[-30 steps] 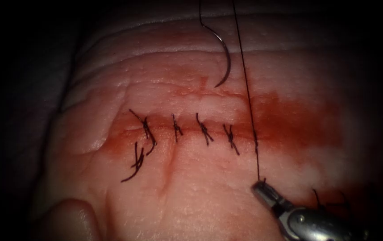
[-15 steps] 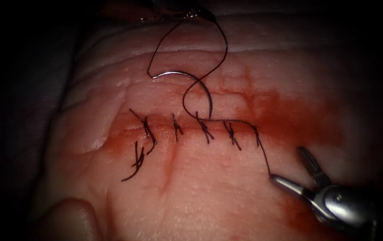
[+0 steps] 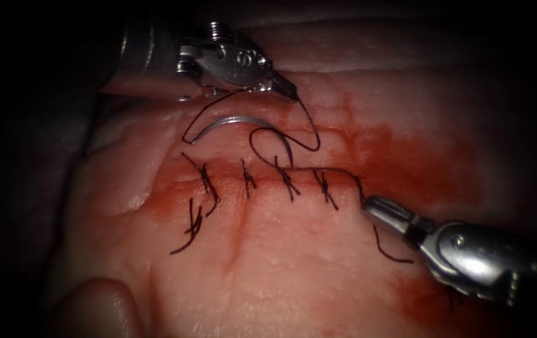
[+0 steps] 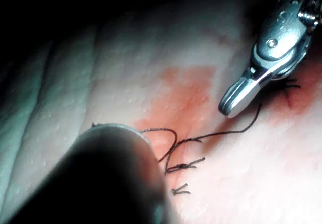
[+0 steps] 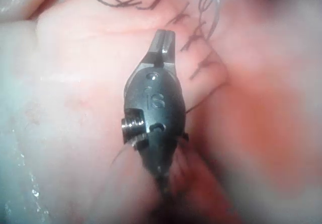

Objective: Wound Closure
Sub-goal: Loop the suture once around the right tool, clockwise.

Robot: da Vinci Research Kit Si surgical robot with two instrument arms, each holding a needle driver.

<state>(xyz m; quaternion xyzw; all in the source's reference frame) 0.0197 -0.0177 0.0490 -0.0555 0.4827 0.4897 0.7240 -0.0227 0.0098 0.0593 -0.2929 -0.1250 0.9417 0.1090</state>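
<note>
The tissue [image 3: 268,275] has a horizontal cut [image 3: 406,169] with several dark knotted stitches [image 3: 286,180] along its left part. The curved needle [image 3: 237,119] lies loose on the tissue just above the cut, not in it. My left tool [image 3: 288,91] is above it, shut on the thread [image 3: 313,139], which loops down to the cut and runs right to the newest stitch [image 3: 359,186]. My right tool [image 3: 368,203] is shut with its tip at that stitch; whether it grips thread is unclear. A loose thread tail [image 3: 393,253] lies under it. The right tool [image 4: 230,104] and thread [image 4: 216,135] are seen from the left wrist, and the right tool [image 5: 162,39] from its own.
Red fluid [image 3: 419,163] stains the tissue around the right, unstitched part of the cut. Cut thread ends [image 3: 192,231] stick out below the leftmost stitch. A rounded fold of tissue [image 3: 96,307] rises at the lower left.
The needle dropped from hanging above onto the tissue and slid left. The left tool came down into view holding thread. The right tool let the thread end go, then shut and moved to the newest stitch.
</note>
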